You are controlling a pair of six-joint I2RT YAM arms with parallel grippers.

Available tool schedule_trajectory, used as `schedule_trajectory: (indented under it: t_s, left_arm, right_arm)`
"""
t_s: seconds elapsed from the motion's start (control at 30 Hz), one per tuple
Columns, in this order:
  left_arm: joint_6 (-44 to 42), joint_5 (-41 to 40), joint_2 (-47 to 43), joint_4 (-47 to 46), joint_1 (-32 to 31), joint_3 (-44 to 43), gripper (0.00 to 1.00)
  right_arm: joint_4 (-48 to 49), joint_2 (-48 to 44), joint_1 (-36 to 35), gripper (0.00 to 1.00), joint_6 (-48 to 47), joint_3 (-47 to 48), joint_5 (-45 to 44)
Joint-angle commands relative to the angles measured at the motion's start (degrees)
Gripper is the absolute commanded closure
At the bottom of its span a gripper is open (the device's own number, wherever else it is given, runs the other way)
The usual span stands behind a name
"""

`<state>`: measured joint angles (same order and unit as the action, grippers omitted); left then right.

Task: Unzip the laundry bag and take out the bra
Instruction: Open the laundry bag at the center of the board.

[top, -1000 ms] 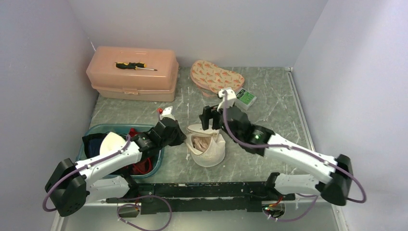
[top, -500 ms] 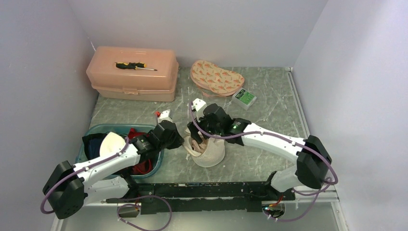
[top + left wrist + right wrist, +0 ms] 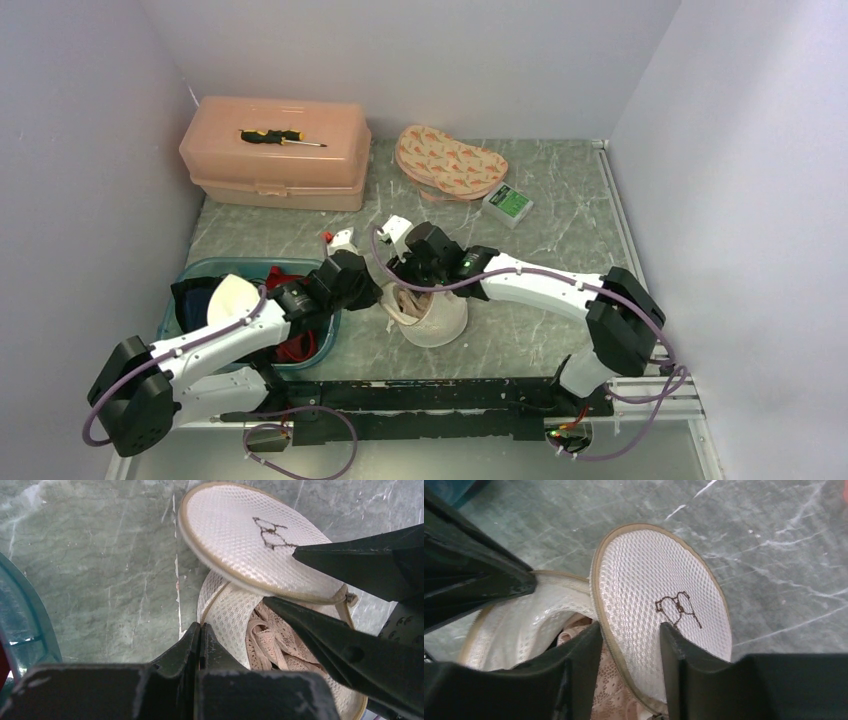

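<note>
The white mesh laundry bag [image 3: 438,320] stands unzipped at mid table, its round lid [image 3: 250,540] tipped up. A beige-pink lace garment [image 3: 272,640] lies inside it. My left gripper [image 3: 200,627] is shut on the bag's zipper rim on the left side. My right gripper [image 3: 630,630] is open and straddles the lid's edge [image 3: 659,595], one finger inside over the lace [image 3: 611,680], the other on top of the lid. The red bra [image 3: 292,346] with thin straps lies in the teal basin [image 3: 215,263], partly under my left arm.
A peach plastic box [image 3: 275,165] with a screwdriver [image 3: 280,137] on it stands at back left. A patterned pouch [image 3: 450,160] and a small green box [image 3: 510,203] lie behind the bag.
My right gripper has swung left and down from behind the bag onto its opening, and now straddles the lid edge. My left gripper has kept its hold on the rim.
</note>
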<state>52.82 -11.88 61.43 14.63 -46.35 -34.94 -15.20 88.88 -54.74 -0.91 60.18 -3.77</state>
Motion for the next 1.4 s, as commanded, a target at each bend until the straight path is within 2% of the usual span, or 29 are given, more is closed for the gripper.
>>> schedule_trajectory:
  t_s: [0.0, 0.1, 0.23, 0.3, 0.37, 0.4, 0.43, 0.5, 0.57, 0.63, 0.7, 0.87, 0.93, 1.07, 1.37]
  left_arm:
    - [0.2, 0.1, -1.9, 0.7, -0.2, -2.3, 0.97]
    - [0.3, 0.0, -2.5, 1.1, -0.2, -2.3, 0.97]
    - [0.4, 0.2, -3.0, 1.3, -0.2, -2.4, 0.97]
    - [0.2, 0.1, -2.9, 1.7, -0.2, -2.9, 0.97]
    - [0.0, 0.1, -3.1, 3.0, -0.3, -4.0, 0.97]
    - [-0.3, 0.1, -3.2, 3.8, -0.2, -4.6, 0.93]
    - [-0.8, 0.2, -3.4, 4.5, -0.2, -5.3, 0.85]
    - [-1.8, 0.7, -4.2, 5.6, -0.2, -6.7, 0.57]
    - [-2.4, 1.2, -5.7, 6.3, 0.0, -7.8, 0.38]
    - [-3.5, 2.1, -7.1, 6.2, 0.3, -8.3, 0.27]
    - [-4.7, 3.4, -7.6, 6.3, 0.9, -8.9, 0.22]
    - [-11.4, 11.6, -5.4, 3.3, 4.2, -10.0, 0.17]
    - [-15.8, 17.3, -2.3, 2.7, 5.4, -11.6, 0.17]
    - [-22.4, 22.7, 4.4, 5.8, 6.9, -15.1, 0.18]
    - [-25.2, 35.0, 16.7, -1.2, 12.2, -18.4, 0.19]
  right_arm:
    - [2.8, -0.7, -0.2, 0.58, -0.4, 1.2, -6.0]
    - [5.9, -3.7, -0.2, 0.76, 0.4, -1.0, -8.2]
    - [10.5, -9.3, -0.4, 0.95, -0.3, -4.9, -6.9]
    - [13.3, -13.3, -0.5, 1.00, -0.9, -7.4, -5.6]
    - [15.7, -17.3, -0.9, 1.00, -1.5, -9.9, -4.9]
    - [17.2, -19.4, -1.3, 1.00, -1.9, -11.9, -4.4]
    - [18.6, -21.7, -1.5, 1.00, -2.4, -13.4, -4.1]
    - [20.6, -25.9, -2.0, 1.00, -3.2, -16.0, -3.3]
    - [22.3, -29.8, -2.2, 1.00, -3.8, -18.5, -2.5]
    - [24.6, -33.6, -2.4, 1.00, -3.9, -21.1, -1.7]
    - [26.6, -36.9, -2.3, 1.00, -3.7, -23.6, -1.0]
    - [32.1, -45.6, -2.5, 1.00, -1.9, -30.3, 0.6]
    - [32.5, -47.9, -2.5, 1.00, -0.8, -32.3, 0.0]
    - [31.7, -51.9, -2.6, 1.00, 0.8, -35.2, -1.0]
    - [31.6, -56.3, -2.7, 1.00, 2.9, -38.6, -1.6]
